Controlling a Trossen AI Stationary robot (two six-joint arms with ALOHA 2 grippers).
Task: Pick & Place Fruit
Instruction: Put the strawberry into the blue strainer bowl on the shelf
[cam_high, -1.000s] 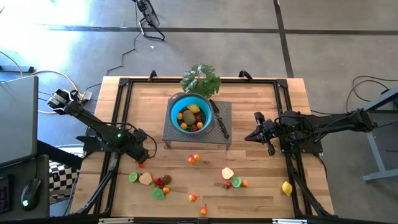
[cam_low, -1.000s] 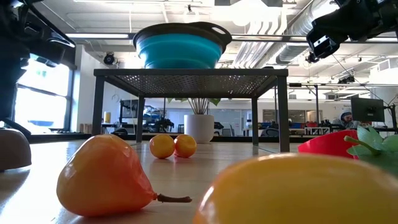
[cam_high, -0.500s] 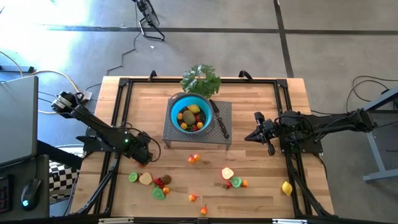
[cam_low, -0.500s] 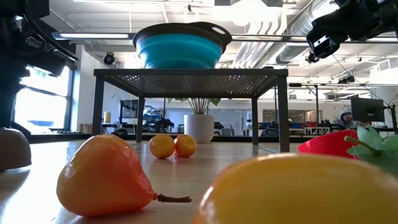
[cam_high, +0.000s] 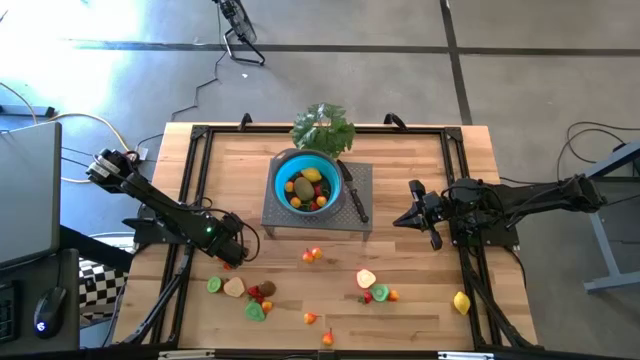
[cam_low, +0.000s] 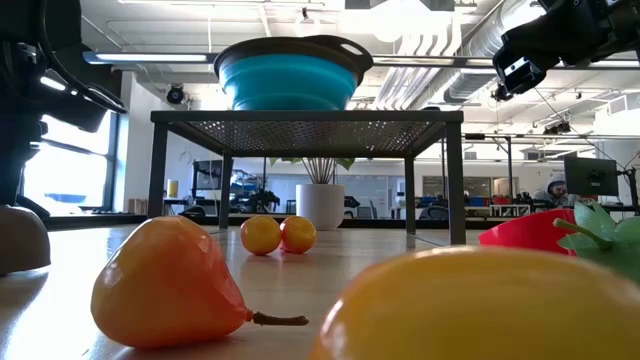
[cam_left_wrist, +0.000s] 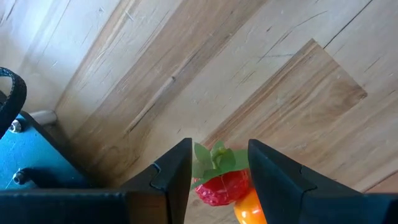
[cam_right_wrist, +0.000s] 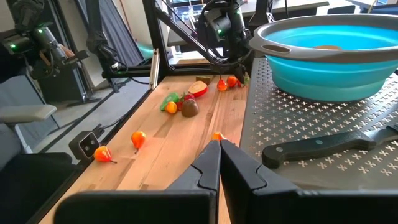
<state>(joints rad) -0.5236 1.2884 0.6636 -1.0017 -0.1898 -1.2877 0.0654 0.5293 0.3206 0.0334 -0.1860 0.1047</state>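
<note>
Wooden tabletop (cam_high: 420, 170) carries a perforated metal stand (cam_high: 362, 180) at its middle rear, and everything below is placed relative to that stand. Leafy green potted plant stands just behind the stand. Blue bowl (cam_high: 335, 183) sits on the stand and already holds several fruits, yellow, green and red. Black-handled knife (cam_right_wrist: 323, 147) rests on the stand's mesh beside the bowl, on the right arm's side. Right hand (cam_high: 402, 220) hovers just off the stand's right edge, above the tabletop, its fingers pressed together and holding nothing. Left hand (cam_left_wrist: 219, 169) is at the stand's left front corner, low over the tabletop, its fingers open around a small red strawberry (cam_left_wrist: 217, 180) with a green leafy cap; an orange piece (cam_left_wrist: 250, 208) shows just below the strawberry, and it is unclear whether it touches. Remaining fruit is scattered on the tabletop in front of the stand: a pair of small orange fruits (cam_low: 279, 234) nearest the stand's front edge, a lemon (cam_high: 461, 302) off toward the front right, a small orange pear (cam_low: 168, 283) near the front edge.
</note>
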